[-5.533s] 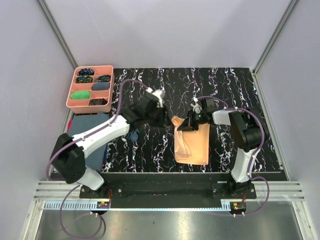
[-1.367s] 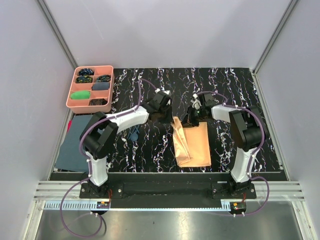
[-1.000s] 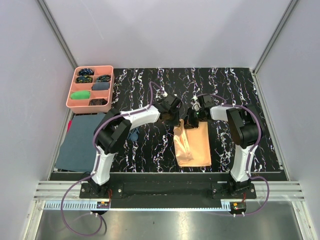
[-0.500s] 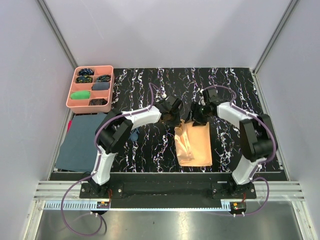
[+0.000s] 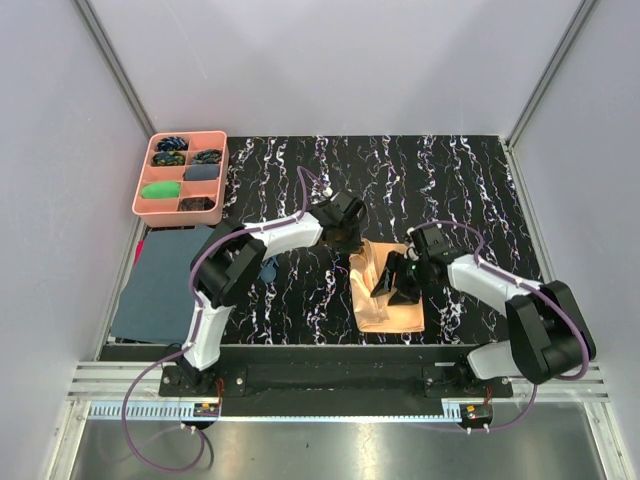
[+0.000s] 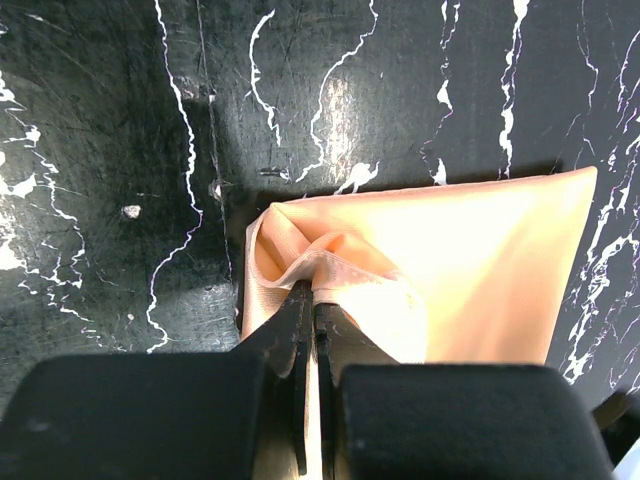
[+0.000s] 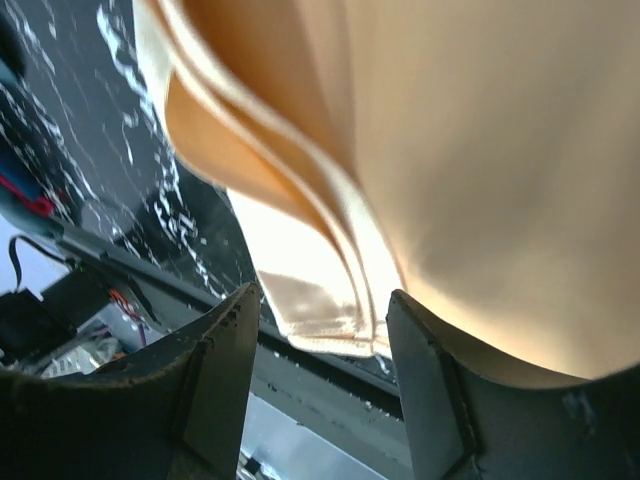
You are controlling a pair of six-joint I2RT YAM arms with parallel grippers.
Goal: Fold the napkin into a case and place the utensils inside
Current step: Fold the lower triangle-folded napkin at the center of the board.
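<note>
You have one napkin (image 5: 392, 300) here, and it lies folded into a long flat shape in the middle of the black surface (image 5: 450, 180) with white streaks. You have two arms, and both are at this one napkin. Your left arm (image 5: 270, 232) reaches across to the napkin's far left corner. In the left wrist view its jaws are shut tight on one small raised fold of the napkin (image 6: 470, 260), and the cloth puckers up around that pinch. The rest of the napkin lies flat on the surface there. Your right arm (image 5: 480, 278) comes in from the right, and its jaws hang over the middle of the napkin. In the right wrist view those jaws are wide apart and grip nothing. The peach cloth (image 7: 480, 150) fills the space past them, and you can see its edges stacked in layers, one on top of another. The utensils (image 5: 266, 270) show only as a small dark blue patch on the surface just beside your left arm, well apart from the napkin. The patch is too small and too hidden for you to count the pieces. There is one pink tray (image 5: 176, 213) at the far left corner, holding one green bundle and some dark ones. There is one dark blue-grey cloth (image 5: 160, 285) lying flat at the left edge, near the tray.
</note>
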